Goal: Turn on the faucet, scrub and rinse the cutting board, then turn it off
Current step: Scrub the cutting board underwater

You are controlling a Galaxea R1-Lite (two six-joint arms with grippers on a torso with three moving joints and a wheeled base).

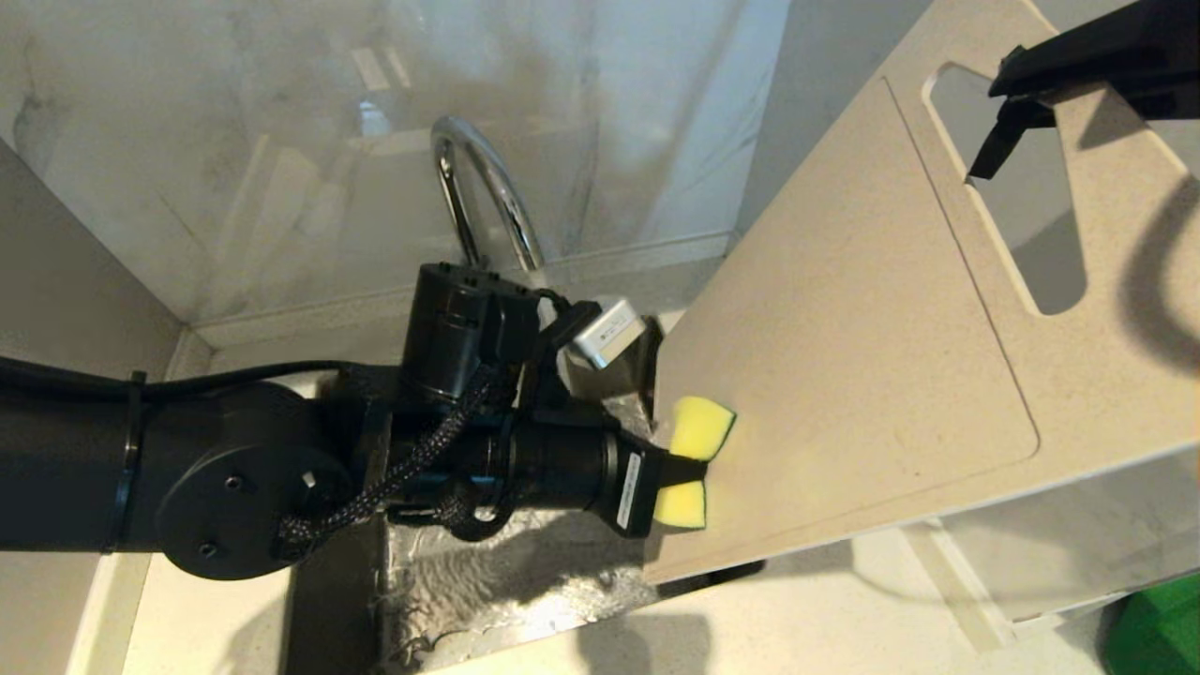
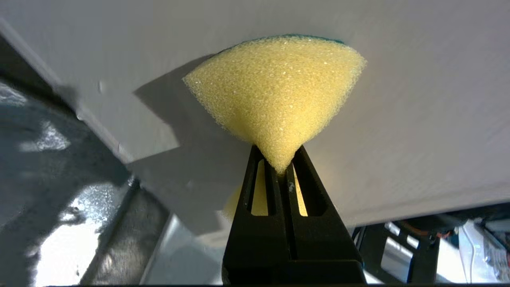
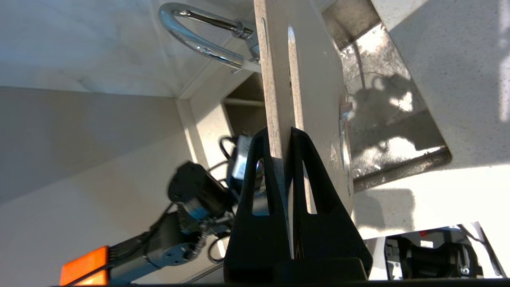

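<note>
— Sponge [image 1: 698,427] first: which tool has it?
— The left tool [image 1: 677,469]. Its fingers [image 2: 279,187] are pinched tight on the middle of the yellow sponge, so the foam flares out on both sides of them. One flared end is pressed flat against the face of the cutting board [image 1: 844,356], near the board's lower corner.
— And the other tool?
— The right tool [image 1: 1017,89] is up at the top right in the head view. Its fingers [image 3: 259,175] are pressed together on the rim of the board beside the slot handle [image 1: 1012,187], one finger on each face.
— So the board is not lying down?
— No. It hangs tilted in the air, handle end high, low corner over the sink [image 1: 487,581]. The right wrist view sees it edge-on, rising from between the fingers.
— Where is the faucet?
— The faucet [image 1: 483,187] stands behind the left arm at the back of the sink, its shiny arched spout rising in front of the pale wall [image 1: 234,141]. I cannot tell whether water is running from it. The sink bottom glistens with bright patches.
— Anything around that?
— A pale countertop [image 1: 797,619] surrounds the sink, and something green [image 1: 1158,628] shows at the lower right corner of the head view.
</note>
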